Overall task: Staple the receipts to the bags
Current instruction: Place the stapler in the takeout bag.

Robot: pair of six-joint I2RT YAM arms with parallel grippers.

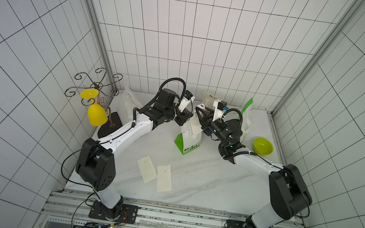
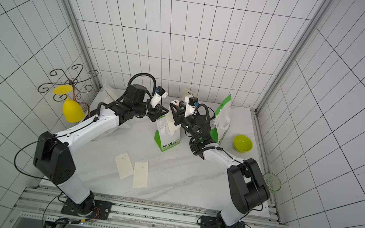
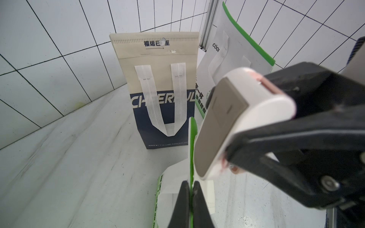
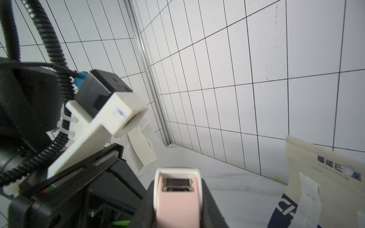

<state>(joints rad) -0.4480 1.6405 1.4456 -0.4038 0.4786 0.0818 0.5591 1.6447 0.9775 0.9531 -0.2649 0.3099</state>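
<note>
The left gripper (image 3: 190, 186) was clamped shut on the top edge of the green-and-white bag (image 1: 187, 146), stood mid-table. The stapler (image 3: 227, 122) was gripped by the right gripper (image 1: 202, 115) just beside that edge. Two receipts (image 1: 146, 168) were laid flat nearer.

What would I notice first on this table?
In the middle, the left end effector pinches the top edge of a green-and-white bag, and the right end effector holds a white-and-pink stapler right beside it. A yellow cup hangs from a curly stand at the far left corner.
</note>
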